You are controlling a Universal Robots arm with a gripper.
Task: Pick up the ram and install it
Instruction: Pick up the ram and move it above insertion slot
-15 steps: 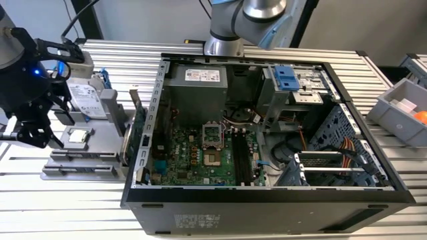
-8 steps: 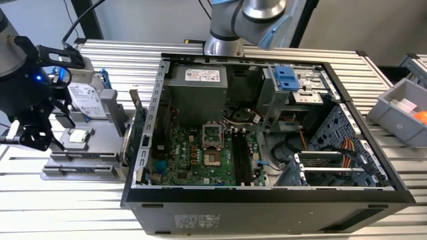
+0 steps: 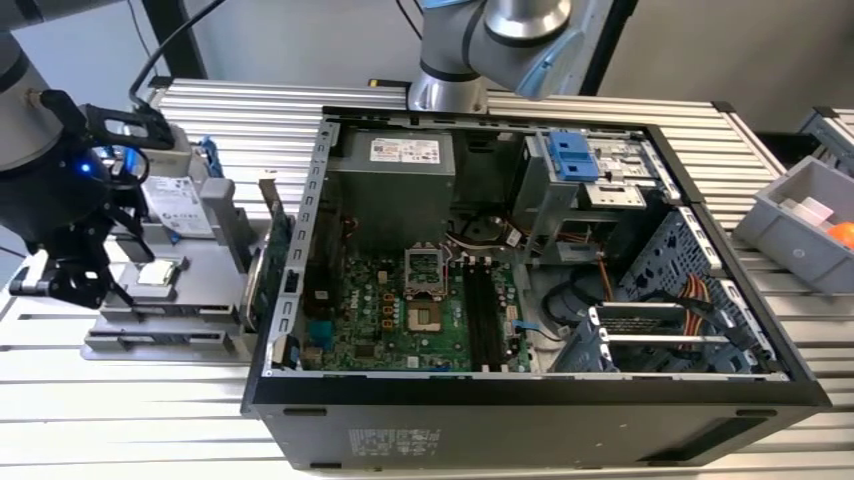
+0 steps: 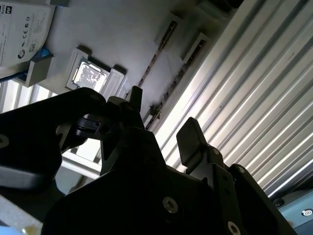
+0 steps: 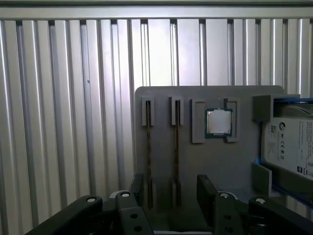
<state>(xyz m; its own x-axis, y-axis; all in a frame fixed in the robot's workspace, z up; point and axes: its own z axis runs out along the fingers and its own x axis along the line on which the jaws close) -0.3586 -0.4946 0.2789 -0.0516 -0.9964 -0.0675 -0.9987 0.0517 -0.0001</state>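
**A:** While the gripper [image 5: 171,180] hangs over the gray holder [image 5: 225,161], are its fingers apart or what?

**B:** Yep, spread wide, gripping nothing. The ram [image 5: 177,142] stands on edge in one holder slot. A second stick [image 5: 148,142] sits in the neighbouring holder slot, and a processor [image 5: 218,122] lies in a holder pocket too.

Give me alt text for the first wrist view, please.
The open gripper hangs above a grey holder with two ram sticks standing on edge in slots. A processor and a hard drive sit beside them.
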